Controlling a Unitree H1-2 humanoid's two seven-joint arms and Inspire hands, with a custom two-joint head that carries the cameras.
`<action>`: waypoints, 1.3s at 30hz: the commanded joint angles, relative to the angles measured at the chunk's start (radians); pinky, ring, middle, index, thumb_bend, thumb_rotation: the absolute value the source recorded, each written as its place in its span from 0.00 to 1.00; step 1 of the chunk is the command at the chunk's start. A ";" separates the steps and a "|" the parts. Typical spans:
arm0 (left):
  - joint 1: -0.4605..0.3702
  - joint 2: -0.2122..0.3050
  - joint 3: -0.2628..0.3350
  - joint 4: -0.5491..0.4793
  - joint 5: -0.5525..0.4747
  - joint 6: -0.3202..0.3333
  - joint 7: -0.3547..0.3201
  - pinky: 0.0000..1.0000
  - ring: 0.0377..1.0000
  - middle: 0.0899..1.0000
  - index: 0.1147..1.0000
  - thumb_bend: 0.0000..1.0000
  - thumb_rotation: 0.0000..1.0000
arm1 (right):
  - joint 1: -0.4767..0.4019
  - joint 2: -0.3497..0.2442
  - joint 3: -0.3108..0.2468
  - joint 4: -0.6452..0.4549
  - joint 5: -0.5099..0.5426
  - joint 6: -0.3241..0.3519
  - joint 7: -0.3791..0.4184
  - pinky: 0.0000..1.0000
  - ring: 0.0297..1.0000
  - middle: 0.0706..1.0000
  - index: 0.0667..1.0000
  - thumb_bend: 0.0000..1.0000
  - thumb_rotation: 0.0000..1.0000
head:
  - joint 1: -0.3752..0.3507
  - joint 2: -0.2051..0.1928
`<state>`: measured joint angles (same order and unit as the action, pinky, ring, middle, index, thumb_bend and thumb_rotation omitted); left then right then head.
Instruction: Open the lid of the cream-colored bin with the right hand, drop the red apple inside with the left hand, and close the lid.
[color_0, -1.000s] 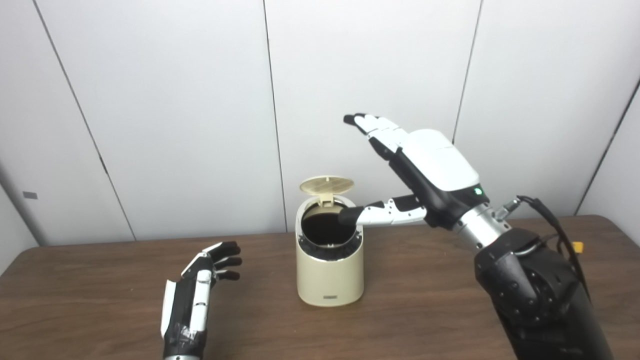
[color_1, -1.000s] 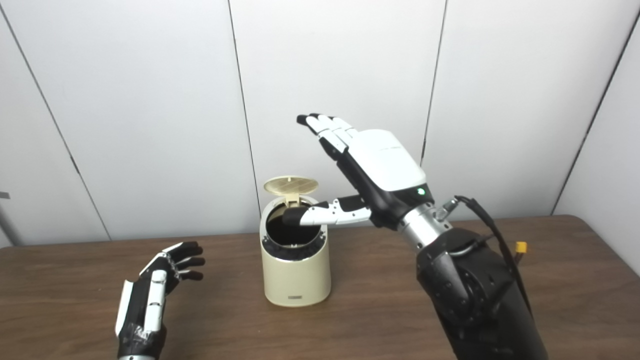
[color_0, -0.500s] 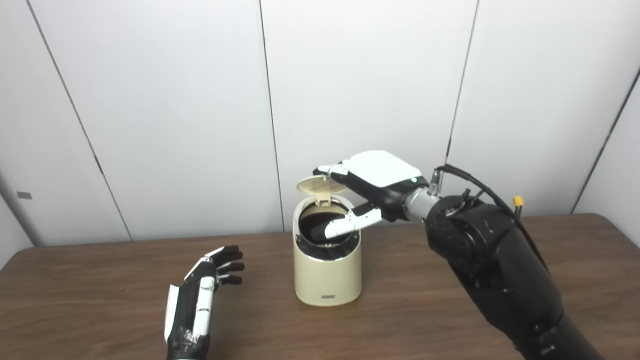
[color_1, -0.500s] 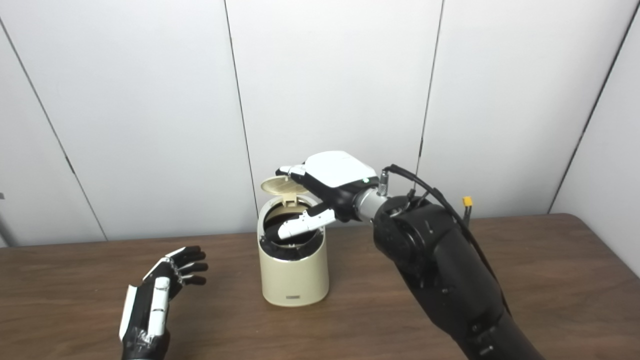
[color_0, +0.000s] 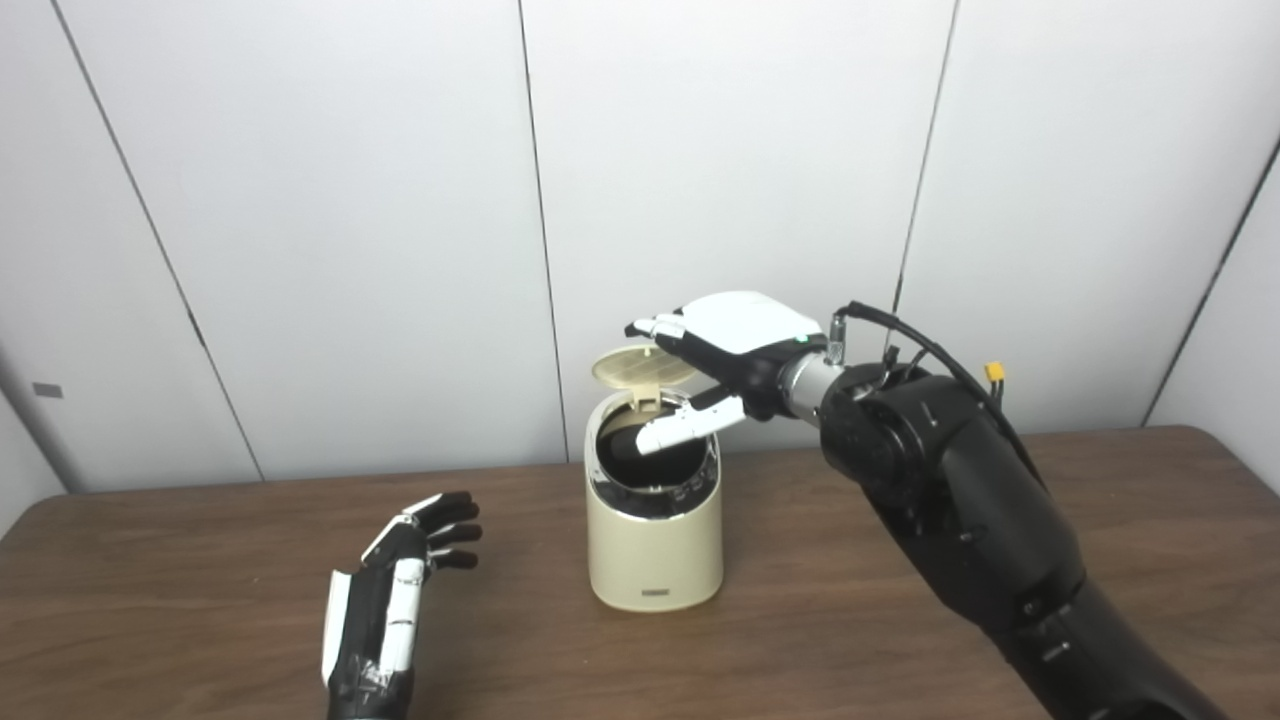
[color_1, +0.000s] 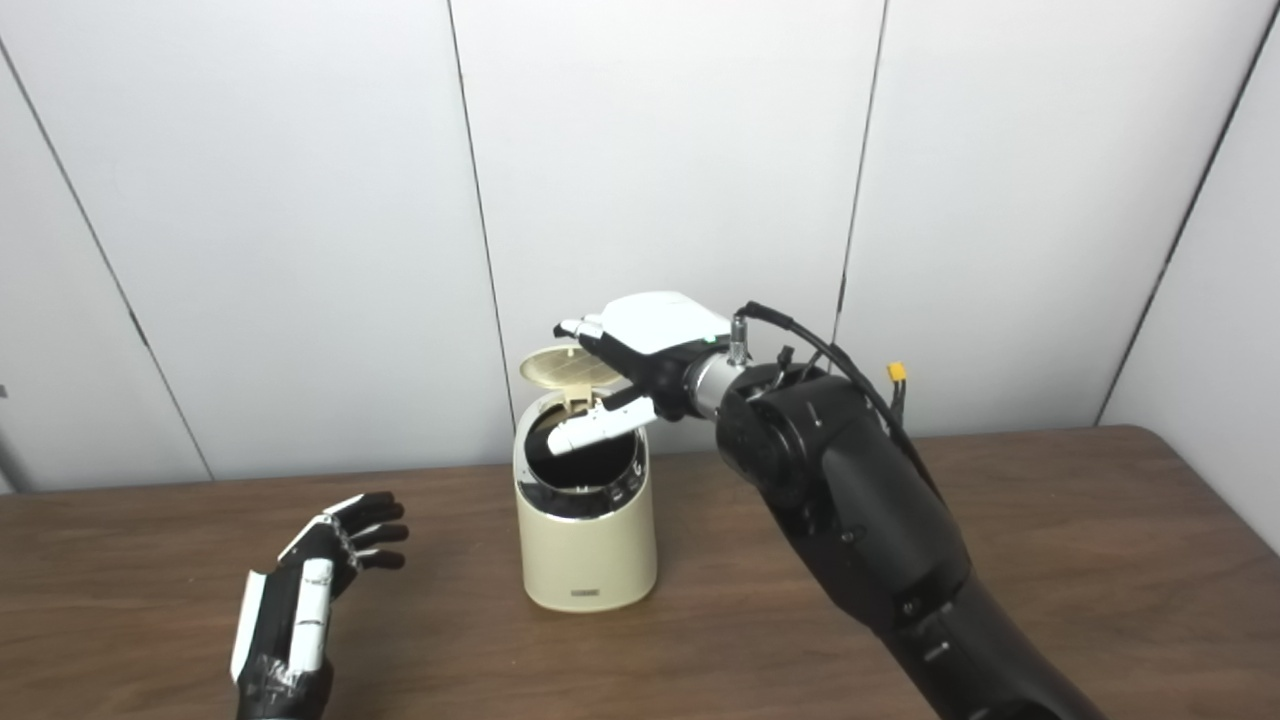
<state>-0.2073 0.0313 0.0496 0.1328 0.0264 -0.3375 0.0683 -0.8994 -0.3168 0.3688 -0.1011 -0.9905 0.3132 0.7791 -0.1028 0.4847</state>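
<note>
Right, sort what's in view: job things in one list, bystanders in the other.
Job:
cream-colored bin, lid up
right hand, at the lid, thumb over the opening
left hand, open, holding nothing
No apple visible.

Bystanders:
table
wall panels

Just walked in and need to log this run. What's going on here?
The robot's right hand is at the raised lid of a cream bin on the table, thumb over the opening, apparently about to close it. The left hand rests open and empty beside the bin. No apple is visible; it may be inside.
</note>
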 joint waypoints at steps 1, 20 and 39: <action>-0.025 0.001 0.002 -0.036 0.014 -0.043 0.008 0.59 0.66 0.69 0.68 0.64 0.95 | -0.034 -0.015 -0.008 -0.039 -0.013 0.016 0.009 0.94 0.98 0.95 0.93 0.89 0.96 | -0.001 0.001; -0.021 -0.008 0.003 -0.073 0.019 -0.020 0.012 0.59 0.65 0.68 0.67 0.66 0.90 | 0.112 -0.021 -0.007 -0.231 0.026 0.025 0.097 0.93 0.97 0.92 0.91 0.88 0.97 | 0.004 0.023; -0.032 -0.019 0.017 -0.086 0.036 -0.022 0.029 0.59 0.65 0.67 0.67 0.67 0.89 | 0.174 -0.041 0.018 -0.192 -0.033 -0.033 0.056 0.93 0.94 0.92 0.88 0.87 0.96 | 0.021 0.037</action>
<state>-0.2070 0.0125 0.0641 0.0875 0.0616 -0.3371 0.0863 -0.7033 -0.3418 0.3907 -0.2950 -1.0037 0.2952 0.8579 -0.0813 0.5215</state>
